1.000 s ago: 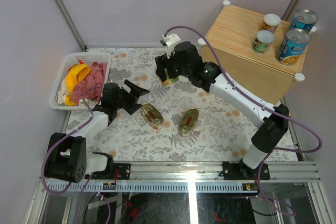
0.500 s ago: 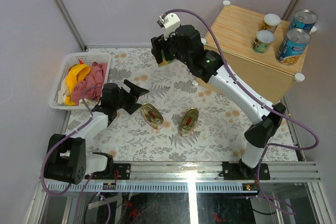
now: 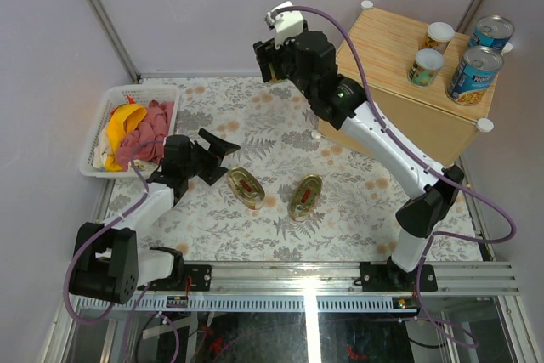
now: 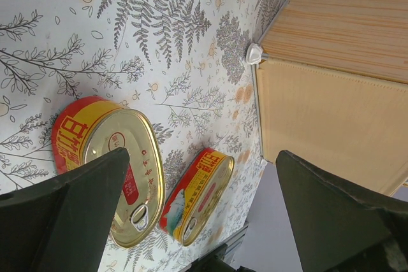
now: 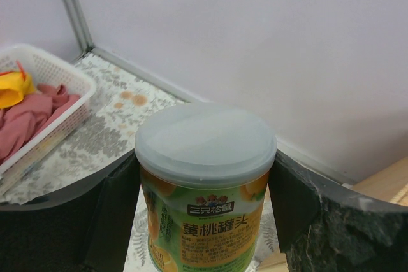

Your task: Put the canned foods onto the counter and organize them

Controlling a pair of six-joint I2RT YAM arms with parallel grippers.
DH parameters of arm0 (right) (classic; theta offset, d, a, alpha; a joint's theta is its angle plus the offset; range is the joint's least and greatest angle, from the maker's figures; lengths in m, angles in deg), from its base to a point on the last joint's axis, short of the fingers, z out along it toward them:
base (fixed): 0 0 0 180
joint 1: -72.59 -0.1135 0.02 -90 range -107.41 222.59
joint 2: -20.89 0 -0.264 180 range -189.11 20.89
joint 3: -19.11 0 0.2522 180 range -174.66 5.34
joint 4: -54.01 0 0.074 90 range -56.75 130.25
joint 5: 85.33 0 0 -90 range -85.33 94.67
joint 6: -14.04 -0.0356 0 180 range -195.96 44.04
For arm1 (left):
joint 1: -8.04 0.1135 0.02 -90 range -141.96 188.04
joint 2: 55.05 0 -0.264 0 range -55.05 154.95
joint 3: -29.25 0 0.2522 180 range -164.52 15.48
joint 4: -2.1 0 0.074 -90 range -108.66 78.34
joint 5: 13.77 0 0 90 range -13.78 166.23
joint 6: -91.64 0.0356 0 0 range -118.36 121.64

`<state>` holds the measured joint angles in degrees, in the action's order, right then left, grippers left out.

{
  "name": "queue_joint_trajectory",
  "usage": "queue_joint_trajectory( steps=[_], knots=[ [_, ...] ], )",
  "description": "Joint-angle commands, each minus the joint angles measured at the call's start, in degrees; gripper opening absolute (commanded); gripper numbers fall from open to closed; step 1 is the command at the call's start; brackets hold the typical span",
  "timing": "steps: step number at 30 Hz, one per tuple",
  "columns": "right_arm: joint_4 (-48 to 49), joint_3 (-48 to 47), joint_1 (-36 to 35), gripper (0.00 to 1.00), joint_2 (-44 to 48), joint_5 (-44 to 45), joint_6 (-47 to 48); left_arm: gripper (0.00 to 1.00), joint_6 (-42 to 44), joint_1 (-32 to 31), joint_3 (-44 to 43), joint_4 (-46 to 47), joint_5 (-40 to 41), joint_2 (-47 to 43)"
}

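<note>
R gripper (image 5: 204,214) pinching small green/orange-label can w/ pale lid (image 5: 205,157), upright, in air, left of light bamboo-grain box counter (image 3: 382,48), not on it. L gripper (image 3: 223,144) jaws spread wide, empty, just beside flat oval gold tin (image 3: 245,186); 2nd gold tin (image 3: 304,196) near, both on floral tablecloth (image 3: 212,227).

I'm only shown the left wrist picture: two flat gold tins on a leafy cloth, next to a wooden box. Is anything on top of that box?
Observer: Yes, that counter holds four upright cans: two blue-labelled cans and two small cans.
Operator: And the other arm?
Observer: The right gripper hangs in the air beside the counter, gripping a small green-labelled can.
Operator: Anything else?
Observer: A white basket of cloths, far left.
</note>
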<state>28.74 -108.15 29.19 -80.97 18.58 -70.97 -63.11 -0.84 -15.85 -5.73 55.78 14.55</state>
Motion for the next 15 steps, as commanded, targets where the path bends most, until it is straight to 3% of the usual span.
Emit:
queue_joint_trajectory(
  steps=[1, 15],
  knots=[
    [15.14, 0.35, 3.29, 0.00, 6.06, 2.77, 1.20, 1.00, 0.37, 0.48, 0.48, -0.23, 0.53, -1.33],
    [26.44, 8.26, 10.57, 0.00, 10.41, 4.18, 1.20, 1.00, 0.28, 0.45, 0.81, 0.43, 0.92, -0.79]
  ],
)
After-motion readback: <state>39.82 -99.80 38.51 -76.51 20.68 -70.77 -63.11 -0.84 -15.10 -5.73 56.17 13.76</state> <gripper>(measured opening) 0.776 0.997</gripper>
